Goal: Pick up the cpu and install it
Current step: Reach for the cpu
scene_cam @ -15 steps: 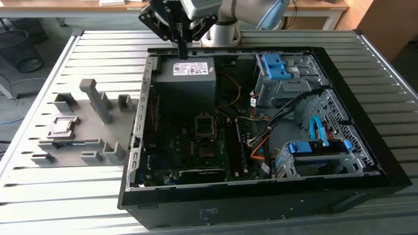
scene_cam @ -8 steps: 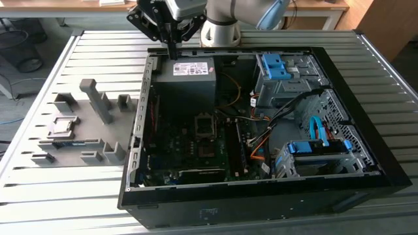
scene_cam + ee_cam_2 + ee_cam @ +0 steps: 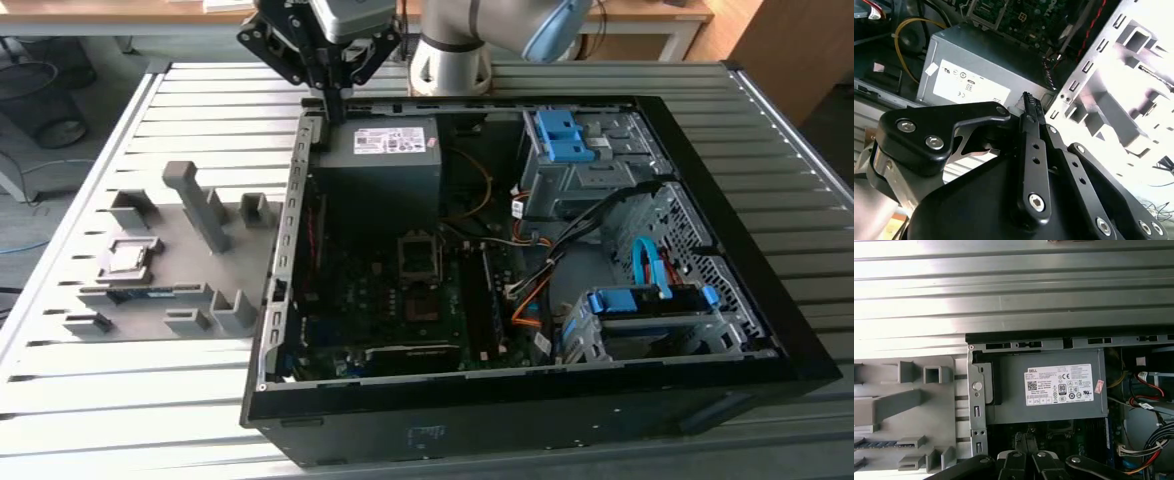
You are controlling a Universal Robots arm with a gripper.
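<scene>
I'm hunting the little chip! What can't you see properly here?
- The cpu: too small in the exterior view to show its markings.
- The socket: dark there, can't tell whether it's open.
- The gripper: cut by the first wrist view's edge.
- The fixture: washed out by glare in the second wrist view.

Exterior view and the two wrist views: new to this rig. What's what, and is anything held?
One robot arm with a gripper works over a slatted metal table. The exterior view comes from a camera off the arm. Both wrist views come from cameras riding on it, looking past the black fingers. On the table lies an open computer case with a grey power-supply box inside, beside a grey fixture plate. The small silver square on that plate looks like the cpu. The gripper hovers at the case's edge near the power-supply box, shut, holding nothing.
</scene>
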